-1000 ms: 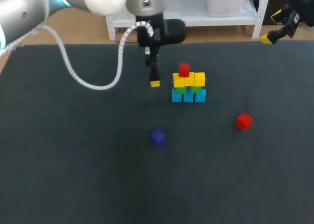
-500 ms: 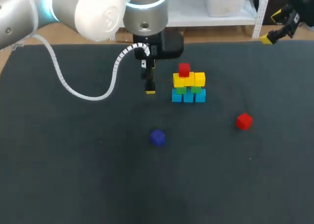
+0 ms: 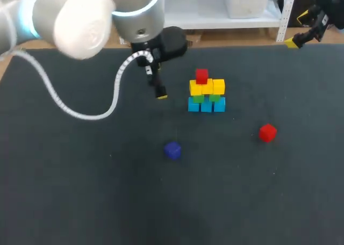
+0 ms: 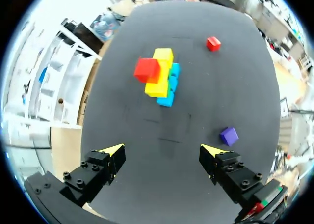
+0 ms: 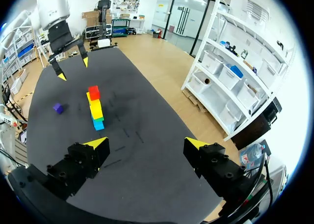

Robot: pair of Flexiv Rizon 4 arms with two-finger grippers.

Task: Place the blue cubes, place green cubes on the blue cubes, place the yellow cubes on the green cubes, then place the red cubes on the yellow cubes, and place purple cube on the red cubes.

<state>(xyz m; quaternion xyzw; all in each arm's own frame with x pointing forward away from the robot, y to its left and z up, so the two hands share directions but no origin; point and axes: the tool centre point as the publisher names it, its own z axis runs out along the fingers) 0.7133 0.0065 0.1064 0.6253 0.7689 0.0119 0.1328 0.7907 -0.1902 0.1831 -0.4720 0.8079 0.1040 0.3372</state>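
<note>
**Head view:** Over the last second the left gripper has drawn back from beside the stack, swinging toward the left of the worktop with nothing in it. I take this to mean one red cube is placed and the arm is clearing off to fetch the next. The stack stands at the far middle, with blue cubes at the base, then green cubes, then yellow cubes. A single top red cube sits over the left part of the yellow row. The loose red cube lies well apart to the right and the purple cube lies nearer the front. Neither has moved.

**Left wrist view:** The left gripper's fingers stand wide apart with only bare worktop between them. The stack is ahead, its layers slightly uneven, and the yellow row beside the top red cube looks free for a second one.

**Right wrist view:** The right gripper hangs near the worktop's far right corner, its fingers spread and empty. From here the stack looks like an upright column.
</note>
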